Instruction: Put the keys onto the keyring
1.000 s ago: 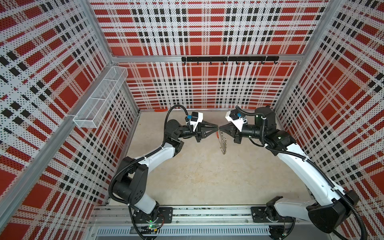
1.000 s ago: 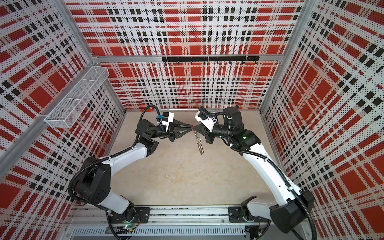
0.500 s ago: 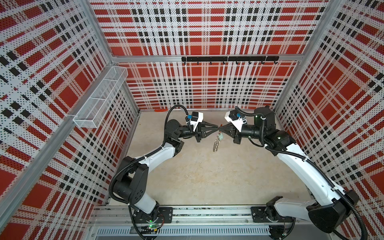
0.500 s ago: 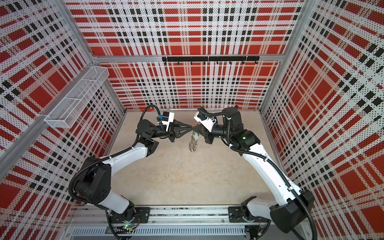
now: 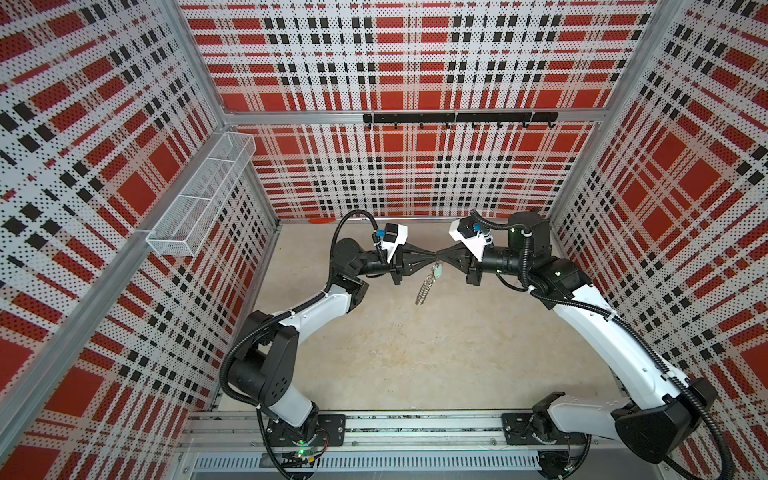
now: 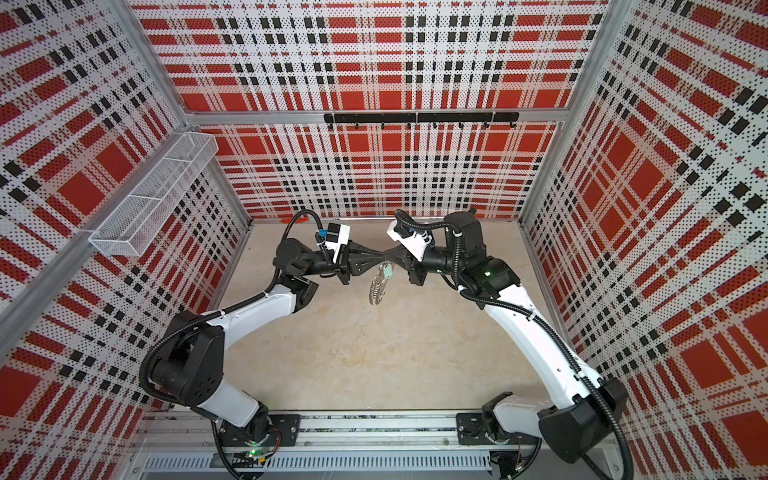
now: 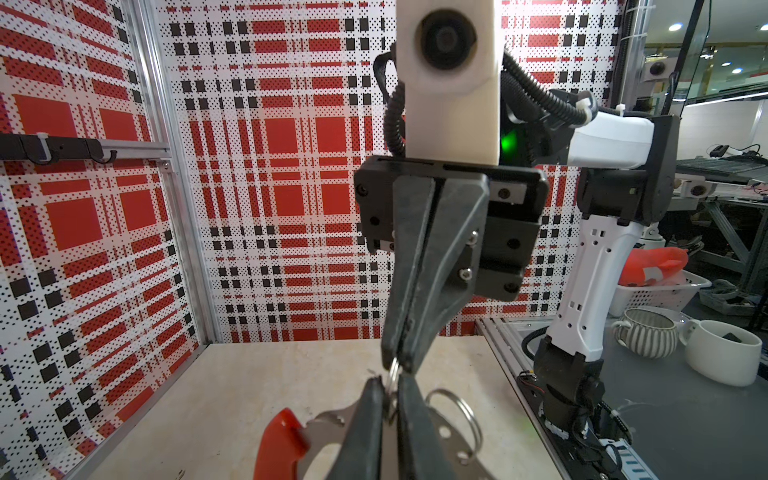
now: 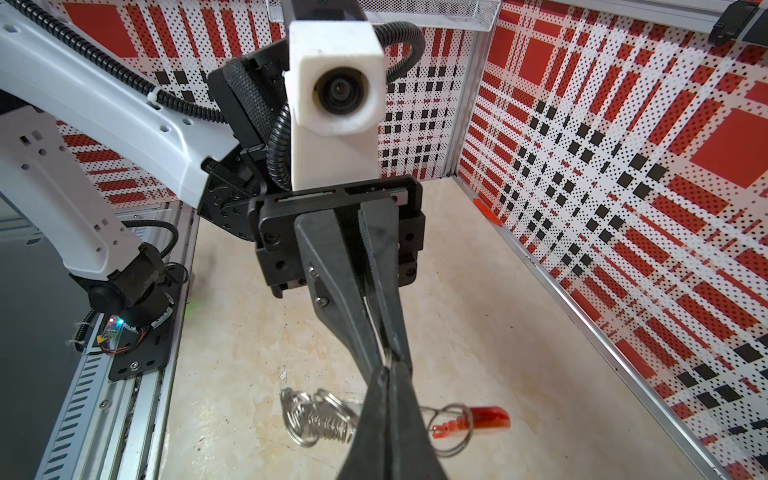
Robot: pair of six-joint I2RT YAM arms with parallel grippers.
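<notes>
Both grippers meet tip to tip in mid-air over the table's back half. In both top views the left gripper (image 5: 432,253) (image 6: 380,260) and the right gripper (image 5: 440,253) (image 6: 388,259) touch. The keyring (image 5: 424,289) (image 6: 376,289), a grey hoop fringed with wire loops, hangs below them. The keys' pale teal tag (image 5: 437,271) (image 6: 387,271) hangs beside it; the metal key is not discernible. In the left wrist view my left gripper (image 7: 390,384) pinches a thin wire loop, with the hoop's red segment (image 7: 278,440) behind. The right gripper (image 8: 388,372) is shut on that same loop.
A white wire basket (image 5: 199,199) hangs on the left wall. A black hook rail (image 5: 457,118) runs along the back wall. An orange-red strip (image 5: 322,221) lies at the foot of the back wall. The beige table (image 5: 415,353) lies below the arms.
The right gripper carried the hanging keyring a little leftward until the two tips met. The left jaws narrowed onto the wire loop.
</notes>
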